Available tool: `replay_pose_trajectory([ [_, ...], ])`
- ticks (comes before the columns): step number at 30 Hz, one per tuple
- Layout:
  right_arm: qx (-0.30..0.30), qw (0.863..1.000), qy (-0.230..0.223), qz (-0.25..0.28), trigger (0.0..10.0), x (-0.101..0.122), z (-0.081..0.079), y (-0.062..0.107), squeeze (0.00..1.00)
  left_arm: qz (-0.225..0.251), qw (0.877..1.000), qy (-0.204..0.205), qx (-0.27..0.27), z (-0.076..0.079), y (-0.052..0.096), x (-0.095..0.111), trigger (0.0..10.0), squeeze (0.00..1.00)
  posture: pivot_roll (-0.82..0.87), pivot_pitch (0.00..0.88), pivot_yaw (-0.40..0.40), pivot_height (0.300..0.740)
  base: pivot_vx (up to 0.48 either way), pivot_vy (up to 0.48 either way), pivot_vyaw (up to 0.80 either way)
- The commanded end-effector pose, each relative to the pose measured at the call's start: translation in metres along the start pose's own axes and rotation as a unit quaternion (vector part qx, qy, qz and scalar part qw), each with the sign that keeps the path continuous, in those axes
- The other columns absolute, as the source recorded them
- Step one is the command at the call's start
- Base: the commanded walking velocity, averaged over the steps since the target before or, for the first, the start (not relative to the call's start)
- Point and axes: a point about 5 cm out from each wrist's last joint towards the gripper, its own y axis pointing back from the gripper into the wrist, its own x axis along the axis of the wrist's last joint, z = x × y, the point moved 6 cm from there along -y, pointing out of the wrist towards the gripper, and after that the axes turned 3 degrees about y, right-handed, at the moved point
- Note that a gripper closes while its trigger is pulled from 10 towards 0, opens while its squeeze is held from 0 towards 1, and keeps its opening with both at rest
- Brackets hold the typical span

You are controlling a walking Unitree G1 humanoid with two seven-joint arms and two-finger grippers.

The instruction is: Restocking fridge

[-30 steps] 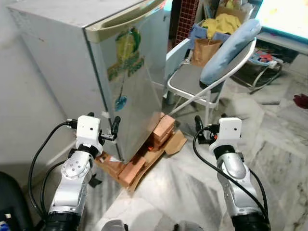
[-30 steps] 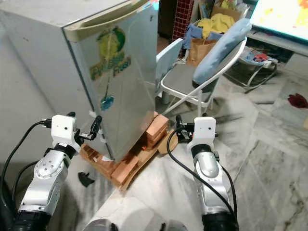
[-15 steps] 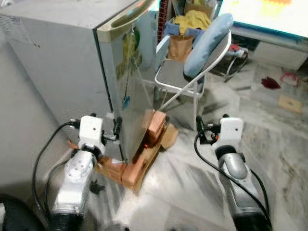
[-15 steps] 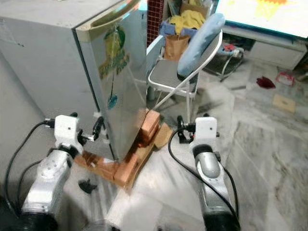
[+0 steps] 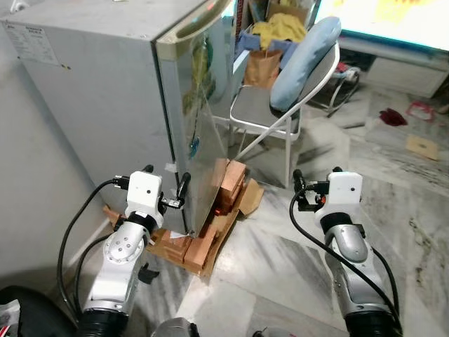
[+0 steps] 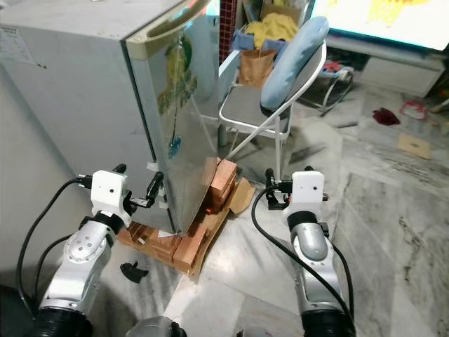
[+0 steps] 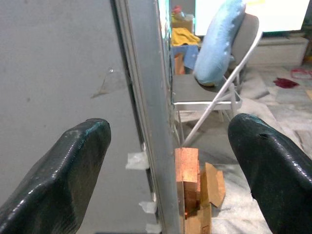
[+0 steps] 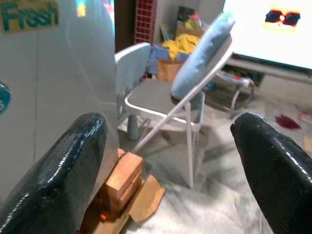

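- Fingers of our left gripper stand wide apart with nothing between the pads; through the gap we see the fridge door edge straight ahead, close but not touching.
- Right gripper also spread open, empty, raised over the floor to the right of the fridge, well apart from it.
- In the head views the left gripper sits just beside the lower front corner of the fridge, where side wall meets door.
- Fridge is a small grey unit, door shut, with a cream handle strip along the door top and a green "Fresh" sticker on the door front.
- Fridge stands raised on bricks and flattened cardboard; more bricks show under its front corner.
- Bits of white tape stick to the fridge side near the door seam.
- Floor is grey-white veined marble.
- Folding metal chair stands just behind the fridge, a blue cushion leaning on its back.
- Brown paper bag and yellow cloth sit behind the chair.
- Bright screen at far right, on a low white unit.
- Small red thing lies on the floor far right; we cannot tell what it is.
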Motion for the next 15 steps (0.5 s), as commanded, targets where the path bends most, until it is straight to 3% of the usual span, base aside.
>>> replay_pose_trajectory([
  [1, -0.005, 1.000, 0.005, 0.004, 10.0, 0.0022, 0.0053, -0.0006, 0.00, 0.009, 1.000, 0.000, -0.012, 0.0086, -0.0022, 0.0050, 10.0, 0.00, 0.02, 0.000, -0.006, 0.740, 0.244, 0.379, 0.00],
  [3, -0.005, 1.000, 0.006, 0.004, 10.0, 0.0025, 0.0058, -0.0007, 0.00, 0.009, 1.000, -0.001, -0.013, 0.0096, -0.0019, 0.0046, 10.0, 0.00, 0.02, 0.000, -0.006, 0.740, 0.242, 0.319, 0.00],
  [14, -0.005, 1.000, 0.009, 0.003, 10.0, 0.0018, 0.0052, -0.0011, 0.00, 0.012, 1.000, -0.012, -0.016, 0.0113, -0.0022, 0.0059, 10.0, 0.00, 0.02, 0.000, -0.009, 0.740, 0.000, 0.000, 0.00],
  [15, -0.008, 1.000, 0.010, 0.000, 10.0, 0.0006, 0.0069, -0.0007, 0.00, 0.012, 1.000, -0.011, -0.015, 0.0111, -0.0023, 0.0060, 10.0, 0.00, 0.02, 0.001, -0.009, 0.740, 0.000, 0.000, -0.80],
])
